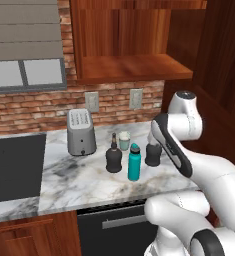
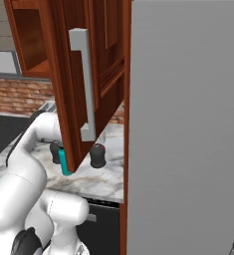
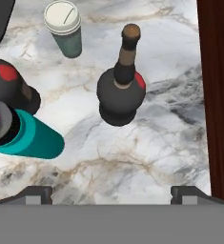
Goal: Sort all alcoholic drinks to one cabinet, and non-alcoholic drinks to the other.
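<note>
A marble counter (image 1: pixel 79 182) ran below a brick wall, the wide wooden cabinet (image 1: pixel 134 42) hanging above it. In the left base view, beside the toaster (image 1: pixel 81 132) stood a black bottle (image 1: pixel 114 155), the pale green cup (image 1: pixel 124 140), the teal bottle (image 1: pixel 134 162) and a second black bottle (image 1: pixel 152 154). The right base view showed that second bottle just beside the teal one. In the hand view the gripper (image 3: pixel 111 193) hung above this cluster, jaws spread wide and empty.

Teal bottle (image 2: pixel 64 163) and black bottle (image 2: pixel 97 156) on marble counter (image 2: pixel 108 182)
</note>
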### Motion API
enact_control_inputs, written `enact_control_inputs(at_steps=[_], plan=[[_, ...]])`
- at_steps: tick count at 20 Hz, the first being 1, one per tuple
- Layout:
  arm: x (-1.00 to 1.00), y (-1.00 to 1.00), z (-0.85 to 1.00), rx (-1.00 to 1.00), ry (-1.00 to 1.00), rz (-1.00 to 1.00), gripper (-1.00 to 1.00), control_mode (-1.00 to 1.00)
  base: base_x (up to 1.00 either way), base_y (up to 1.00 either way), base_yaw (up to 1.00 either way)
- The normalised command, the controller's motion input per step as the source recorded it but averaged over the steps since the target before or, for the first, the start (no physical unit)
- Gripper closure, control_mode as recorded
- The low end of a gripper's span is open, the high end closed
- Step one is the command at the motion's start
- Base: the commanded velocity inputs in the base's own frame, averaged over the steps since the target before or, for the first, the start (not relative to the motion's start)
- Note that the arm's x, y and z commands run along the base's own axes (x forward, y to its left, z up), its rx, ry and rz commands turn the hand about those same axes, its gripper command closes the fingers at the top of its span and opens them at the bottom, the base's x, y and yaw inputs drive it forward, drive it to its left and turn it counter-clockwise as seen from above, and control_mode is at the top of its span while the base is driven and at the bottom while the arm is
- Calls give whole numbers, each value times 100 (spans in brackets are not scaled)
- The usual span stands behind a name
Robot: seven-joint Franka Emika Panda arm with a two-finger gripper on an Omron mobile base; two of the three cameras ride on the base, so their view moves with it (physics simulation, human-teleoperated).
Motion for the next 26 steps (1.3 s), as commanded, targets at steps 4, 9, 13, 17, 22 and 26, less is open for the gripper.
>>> enact_control_inputs(at_steps=[4, 9, 13, 17, 22, 26], plan=[[30, -2, -19, 0, 0, 0, -100, -100, 0, 0, 0], [29, -14, -8, 0, 0, 0, -100, -100, 0, 0, 0], [30, -7, -10, 0, 0, 0, -100, -100, 0, 0, 0], [24, -6, -10, 0, 0, 0, -100, -100, 0, 0, 0], [14, 0, -16, 0, 0, 0, -100, -100, 0, 0, 0], [13, 0, -22, 0, 0, 0, -100, -100, 0, 0, 0]])
